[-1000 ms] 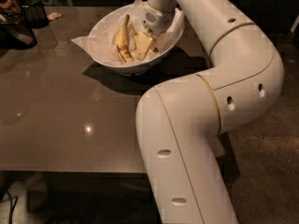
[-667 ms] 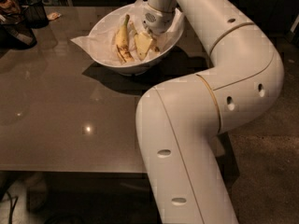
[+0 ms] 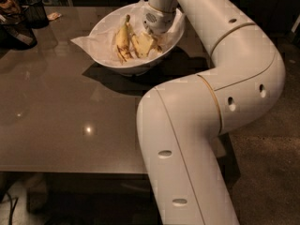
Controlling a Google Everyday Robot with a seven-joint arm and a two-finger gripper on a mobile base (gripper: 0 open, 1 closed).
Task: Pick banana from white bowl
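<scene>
Camera view: hardly anything has shifted in the last second. The gripper [image 3: 151,29] still sits low inside the white bowl [image 3: 131,70], near the table's [image 3: 70,121] far edge, toward its right corner. The banana [image 3: 123,40] lies untouched on the crinkled paper [image 3: 82,41], just left of the gripper. Apart or closed? Cannot tell from here. My read: no lift yet.

Dim room, glossy brown table

The table [image 3: 56,116] fills the left and middle, catching small spots of light (the brightest towards its near edge). Dark speckled floor [image 3: 276,163] lies right, a black mesh cup [image 3: 35,12] stands far left, and the gripper [image 3: 151,32] hangs over the table's far side.
</scene>
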